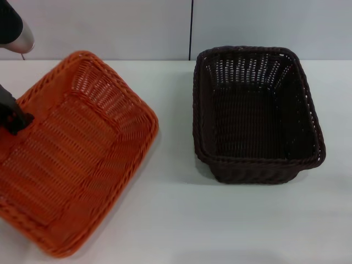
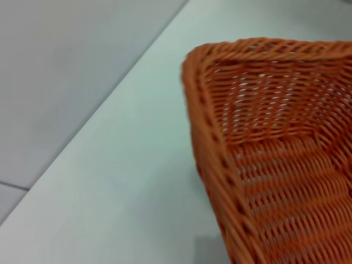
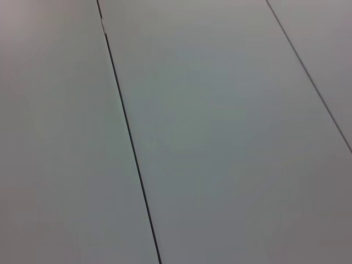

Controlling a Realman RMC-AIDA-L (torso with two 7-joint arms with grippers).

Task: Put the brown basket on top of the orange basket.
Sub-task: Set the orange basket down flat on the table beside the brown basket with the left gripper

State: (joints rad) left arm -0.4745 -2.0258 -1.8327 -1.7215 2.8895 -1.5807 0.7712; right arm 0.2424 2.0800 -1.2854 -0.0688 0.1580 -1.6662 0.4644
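While my left gripper (image 1: 16, 122) reaches down at the left edge of the head view, it sits over the orange basket (image 1: 71, 154), close to that basket's left side. It looks like a dark tip against the orange weave. I cannot tell if it is wide, narrow, or holding the rim, because the tip is mostly cut off by the edge of the view.

The orange basket is on the left part of the white table (image 1: 181, 220). It is turned at a slant, so one corner points away from me. My left wrist view shows that basket's braided rim and one corner (image 2: 264, 148) up close, with the white table beside it.

The brown basket (image 1: 256, 113) stands on the right part of the table. It sits flat and straight, with its open side up. It is well apart from the orange basket, with bare table between them. Nothing is inside either basket.

My right arm does not show in the head view. Its wrist view shows only a plain grey wall (image 3: 220, 137) with thin dark lines running across it.
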